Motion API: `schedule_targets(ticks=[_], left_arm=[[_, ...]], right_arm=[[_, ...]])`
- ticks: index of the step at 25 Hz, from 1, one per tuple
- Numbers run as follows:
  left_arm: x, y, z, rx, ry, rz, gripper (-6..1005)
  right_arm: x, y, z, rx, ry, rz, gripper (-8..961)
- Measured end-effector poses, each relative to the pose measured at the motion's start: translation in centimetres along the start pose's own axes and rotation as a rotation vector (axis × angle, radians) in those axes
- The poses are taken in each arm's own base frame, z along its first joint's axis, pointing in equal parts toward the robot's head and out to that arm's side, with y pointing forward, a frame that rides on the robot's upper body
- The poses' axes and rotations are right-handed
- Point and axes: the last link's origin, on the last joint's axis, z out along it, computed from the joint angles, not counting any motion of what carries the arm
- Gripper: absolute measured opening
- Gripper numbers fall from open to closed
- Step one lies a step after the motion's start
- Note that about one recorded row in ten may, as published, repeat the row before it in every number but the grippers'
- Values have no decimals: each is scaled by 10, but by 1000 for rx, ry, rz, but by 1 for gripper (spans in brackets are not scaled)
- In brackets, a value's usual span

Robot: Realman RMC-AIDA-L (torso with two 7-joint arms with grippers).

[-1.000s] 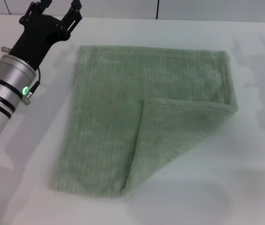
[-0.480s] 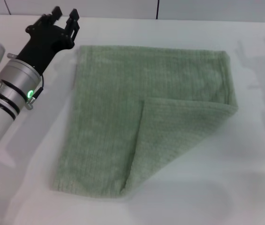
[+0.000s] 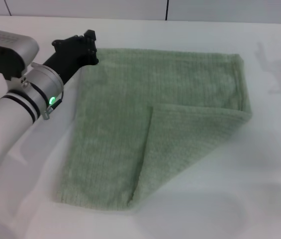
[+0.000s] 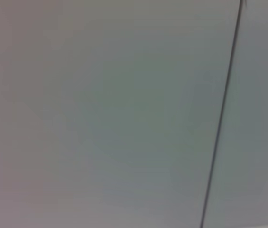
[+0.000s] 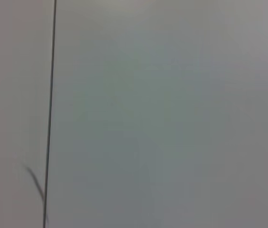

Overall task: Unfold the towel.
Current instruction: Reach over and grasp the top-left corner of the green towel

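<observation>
The pale sage-green towel point(image 3: 120, 109) lies flat on the white table point(image 3: 259, 189) in the head view. Its near right corner is folded over diagonally into a triangular flap point(image 3: 185, 144) lying on top of the rest. My left gripper point(image 3: 88, 48) is at the towel's far left corner, with its tip at or just over the edge; I cannot tell whether it touches the cloth. My right gripper is out of view. Both wrist views show only a pale wall with a dark seam, the left wrist seam point(image 4: 221, 118) and the right wrist seam point(image 5: 50, 114).
My left arm's silver forearm point(image 3: 26, 99) slants across the table to the left of the towel. A pale wall with a dark seam point(image 3: 167, 9) runs behind the table's far edge. Faint shadows lie on the table at the far right point(image 3: 274, 64).
My left gripper has come down, and a little to the right, from above the table's far left to the towel's far left corner, and its wrist has turned. The towel has not moved.
</observation>
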Motion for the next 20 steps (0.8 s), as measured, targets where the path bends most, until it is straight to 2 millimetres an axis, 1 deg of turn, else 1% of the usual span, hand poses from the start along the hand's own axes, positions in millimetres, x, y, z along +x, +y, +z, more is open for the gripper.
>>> schedule_targets(ticks=[3, 5, 9, 12, 13, 20], left_arm=[[-4, 4, 7, -12, -57, -16, 68], [-4, 4, 7, -12, -57, -16, 45], [-9, 4, 12, 6, -128, -16, -2], [-11, 4, 16, 18, -163, -12, -2], [-13, 4, 19, 30, -198, -6, -1], [-15, 2, 23, 50, -252, 10, 0]], right_arm=[[5, 2, 3, -5, 38, 3, 773], [7, 4, 5, -10, 50, 4, 773], [9, 7, 8, -23, 66, 3, 774], [11, 10, 12, -33, 84, 1, 774], [13, 11, 14, -39, 96, 0, 774], [16, 17, 21, -64, 122, -7, 774]])
